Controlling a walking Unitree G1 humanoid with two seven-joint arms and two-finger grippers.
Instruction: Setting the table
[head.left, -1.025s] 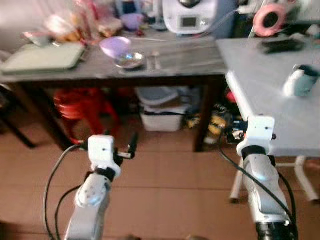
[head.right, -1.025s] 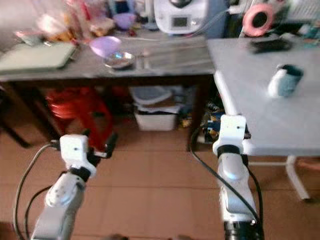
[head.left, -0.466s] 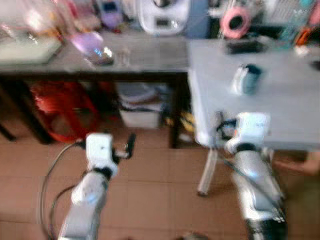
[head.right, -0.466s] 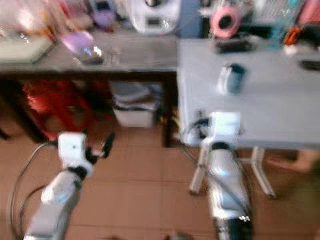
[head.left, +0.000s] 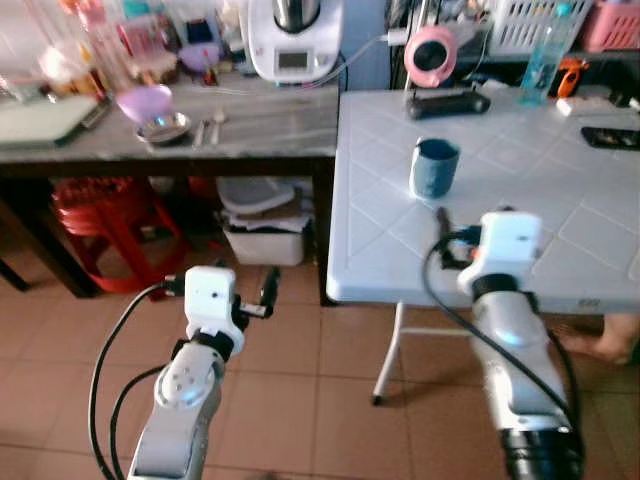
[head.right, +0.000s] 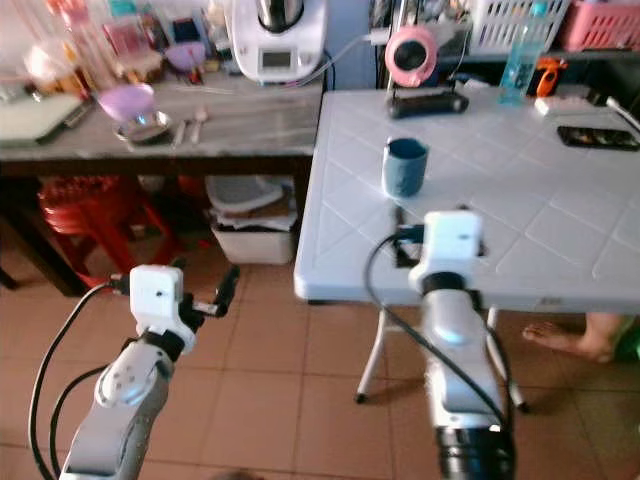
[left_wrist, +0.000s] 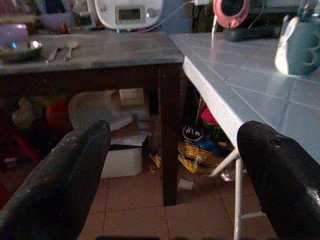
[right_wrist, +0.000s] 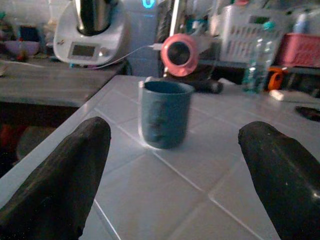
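A blue cup (head.left: 434, 168) stands upright on the white folding table (head.left: 560, 210). My right gripper (head.left: 442, 225) hovers over the table's near edge, open and empty, pointing at the cup (right_wrist: 164, 114) a short way ahead. My left gripper (head.left: 268, 290) is open and empty, just above table height in front of the dark wooden table (head.left: 270, 120). On that table sit a purple bowl (head.left: 145, 100), a steel bowl (head.left: 165, 127) and two spoons (head.left: 210, 122). In the left wrist view the cup (left_wrist: 300, 47) is on the white table, off to one side.
A white kitchen appliance (head.left: 295, 40) and jars crowd the back of the wooden table; a green board (head.left: 40, 118) lies at its left. Red stools (head.left: 105, 215) and a white bin (head.left: 262, 225) stand underneath. A pink fan (head.left: 432, 55), a bottle (head.left: 535, 65) and a phone (head.left: 610, 138) are on the white table. A person's foot (head.left: 600, 340) rests nearby.
The camera has swung right and the blur has cleared, bringing the white table to the middle. My right gripper now sits over the table's near edge, facing the cup.
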